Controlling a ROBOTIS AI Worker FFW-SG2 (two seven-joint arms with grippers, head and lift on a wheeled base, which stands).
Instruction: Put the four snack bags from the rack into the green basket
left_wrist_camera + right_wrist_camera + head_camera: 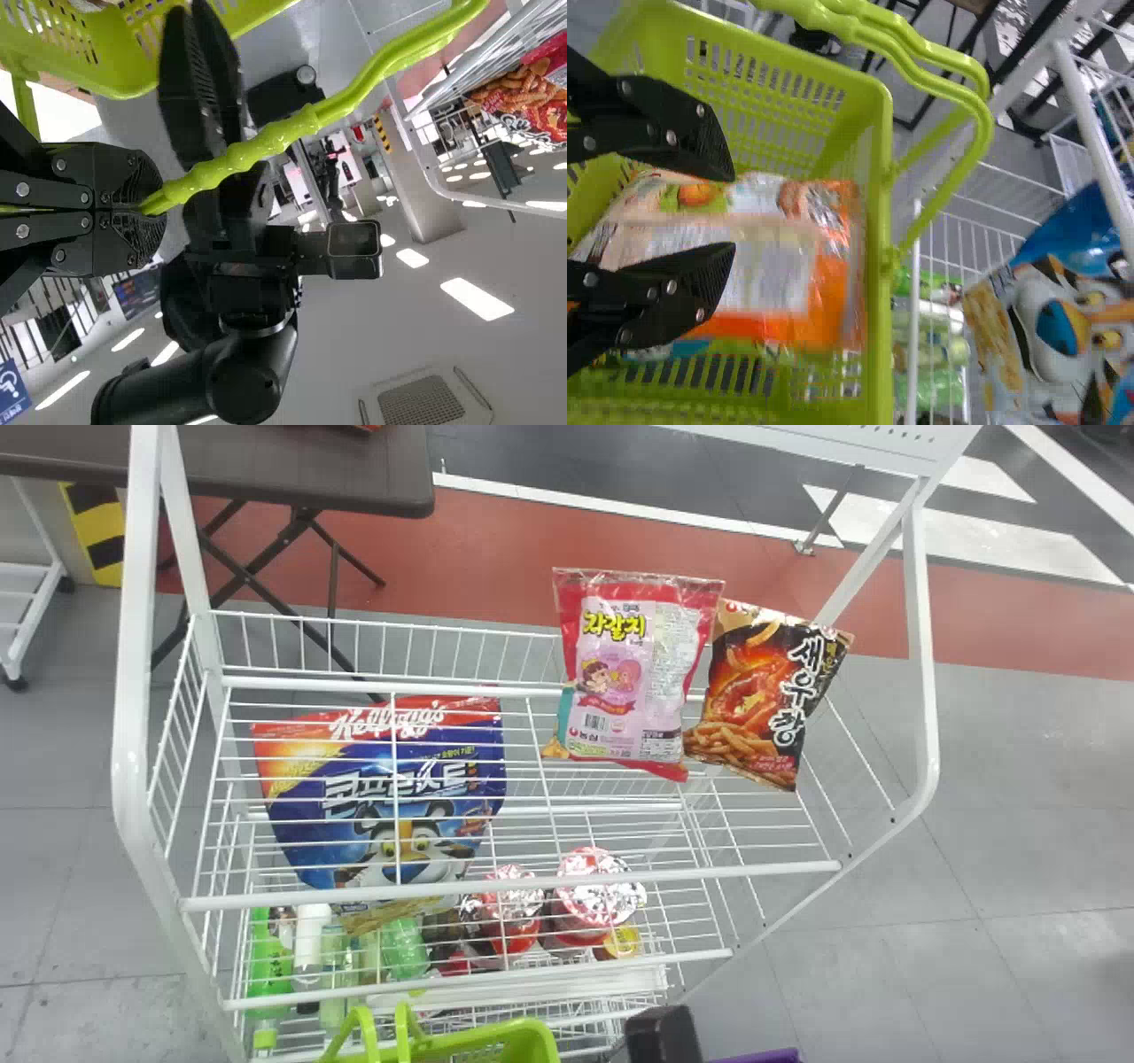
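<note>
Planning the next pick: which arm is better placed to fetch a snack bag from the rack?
Likely right: the right gripper is open over the green basket, the left gripper is shut on its handle, and two snack bags sit rightward on the rack.

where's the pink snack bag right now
In the head view, just right of centre: the pink snack bag rests toward the back of the white rack's upper shelf, immediately left of the black snack bag.

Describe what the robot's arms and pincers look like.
The left pincer and right pincer are black, with tapering fingers dotted with silvery round screw heads; the left one's fingers show fine ridging. The right arm is black too, with rounded segments and a boxy dark housing near its wrist.
</note>
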